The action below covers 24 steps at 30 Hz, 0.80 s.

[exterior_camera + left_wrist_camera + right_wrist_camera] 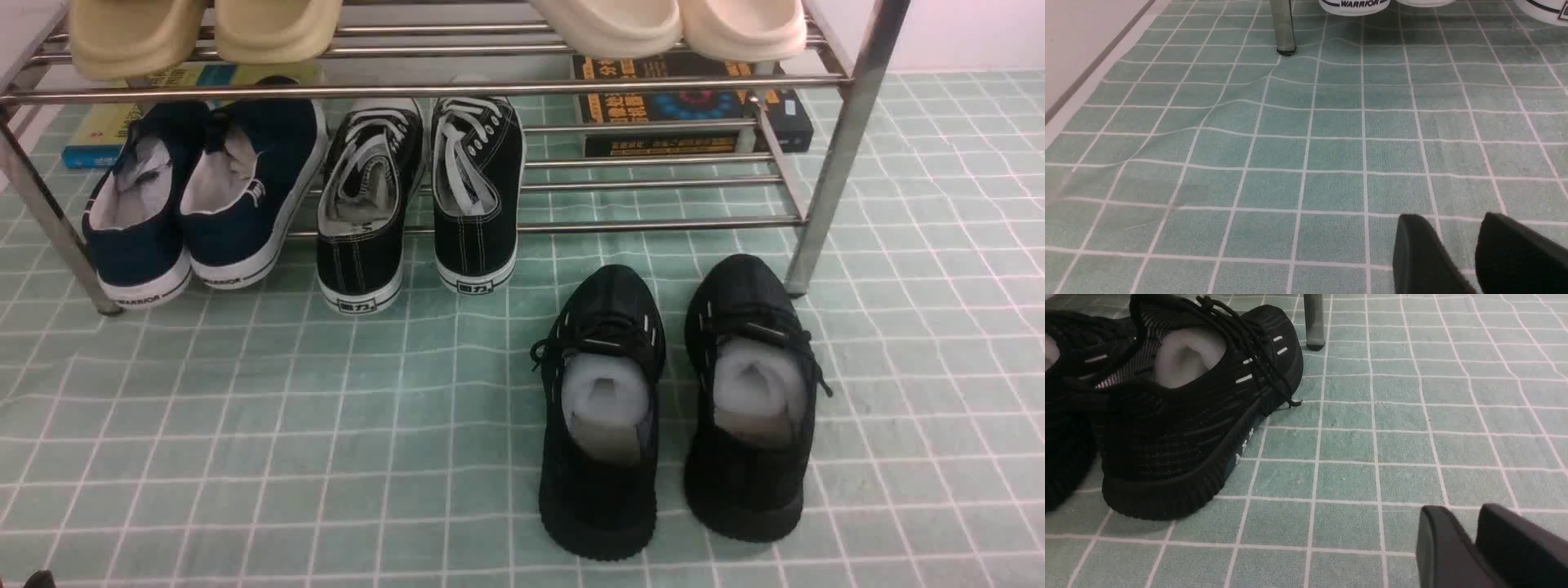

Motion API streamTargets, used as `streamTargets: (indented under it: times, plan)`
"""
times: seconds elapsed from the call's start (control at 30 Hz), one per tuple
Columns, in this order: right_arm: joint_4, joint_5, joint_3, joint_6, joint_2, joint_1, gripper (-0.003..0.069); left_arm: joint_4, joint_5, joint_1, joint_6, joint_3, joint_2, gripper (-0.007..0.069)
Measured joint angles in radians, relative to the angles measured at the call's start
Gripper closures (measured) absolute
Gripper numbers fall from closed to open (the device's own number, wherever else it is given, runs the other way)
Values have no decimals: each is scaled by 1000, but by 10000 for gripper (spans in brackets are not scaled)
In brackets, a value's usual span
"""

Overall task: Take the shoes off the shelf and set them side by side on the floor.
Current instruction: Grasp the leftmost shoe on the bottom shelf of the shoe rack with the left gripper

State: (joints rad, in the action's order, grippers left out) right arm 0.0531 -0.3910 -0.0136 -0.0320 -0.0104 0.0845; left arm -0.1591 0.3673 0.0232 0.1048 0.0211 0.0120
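Two all-black knit sneakers point(600, 490) stand nearest on the green gridded floor point(408, 457). The left jaws point(1453, 253) are parted, empty; the right jaws point(1466, 543) stand slightly apart, empty. Behind, navy WARRIOR slip-ons point(261, 188) rest on the chrome rack's point(669, 222) lower tier, black white-laced sneakers point(359, 245) just beside. Farther back lie books point(694, 106).

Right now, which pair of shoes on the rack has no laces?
The navy slip-ons at the far left; the black canvas pair beside them has white laces.
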Motion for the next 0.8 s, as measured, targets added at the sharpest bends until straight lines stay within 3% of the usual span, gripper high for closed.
streamTargets:
  times: [0.7,0.8]
  plan:
    - [0,0,0,0,0,0,477,5,0,0,6,0,0,383]
    - [0,0,0,0,0,0,472,159,-11,0,127,0,0,383]
